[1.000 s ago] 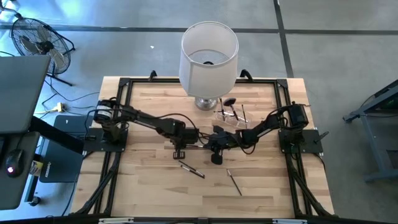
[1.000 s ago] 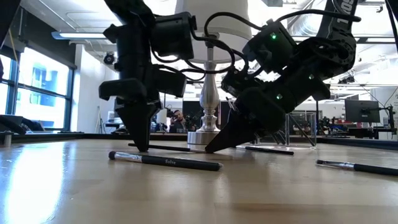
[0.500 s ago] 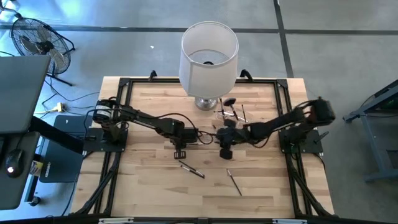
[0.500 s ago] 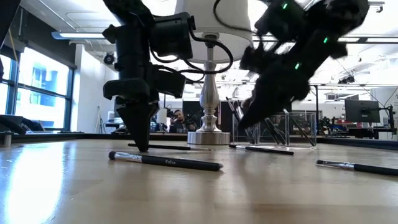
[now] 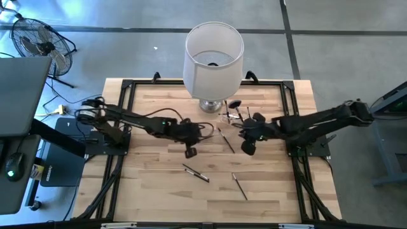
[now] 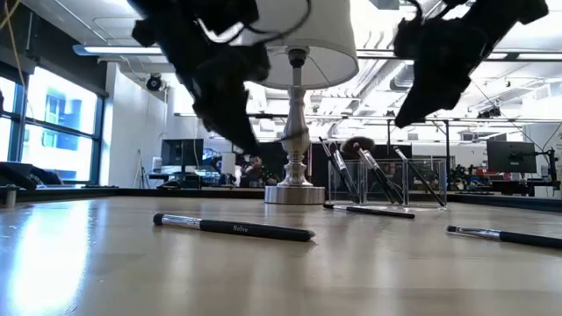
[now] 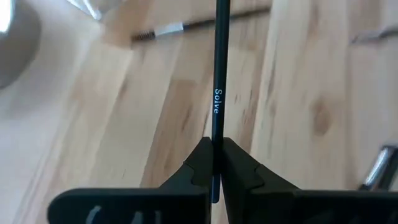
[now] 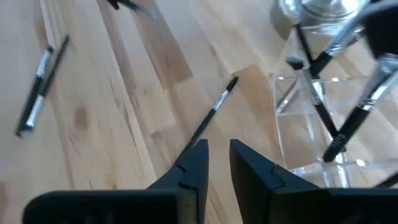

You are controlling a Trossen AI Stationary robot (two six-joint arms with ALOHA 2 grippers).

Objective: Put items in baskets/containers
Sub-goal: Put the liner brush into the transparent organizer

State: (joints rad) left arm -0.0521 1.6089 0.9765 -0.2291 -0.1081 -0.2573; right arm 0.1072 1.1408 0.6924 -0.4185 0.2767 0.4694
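Observation:
My left gripper hangs lifted over the table's middle and is shut on a thin black brush marked "Solve". My right gripper is open by a narrow gap and empty. It hangs above the table just near of the clear holder. Several brushes lean in that holder, one with a fluffy head. Four brushes lie flat on the wood: one by the right gripper, three nearer. My left gripper pinches the black brush's handle between its two fingers. The brush lies along the fingers and sticks out forward past them, with a short end showing behind the tips. The brush is lifted clear of the table.
A tall lamp with a white shade stands on its silver base at the far middle, right beside the holder. A black metal frame borders the table. Bare wood lies toward the near edge.
My left gripper has risen from the table and tipped, taking up the brush that lay under it. My right gripper has lifted off the table and moved toward the table's right, ending beside the clear holder, with the arm drawn back.

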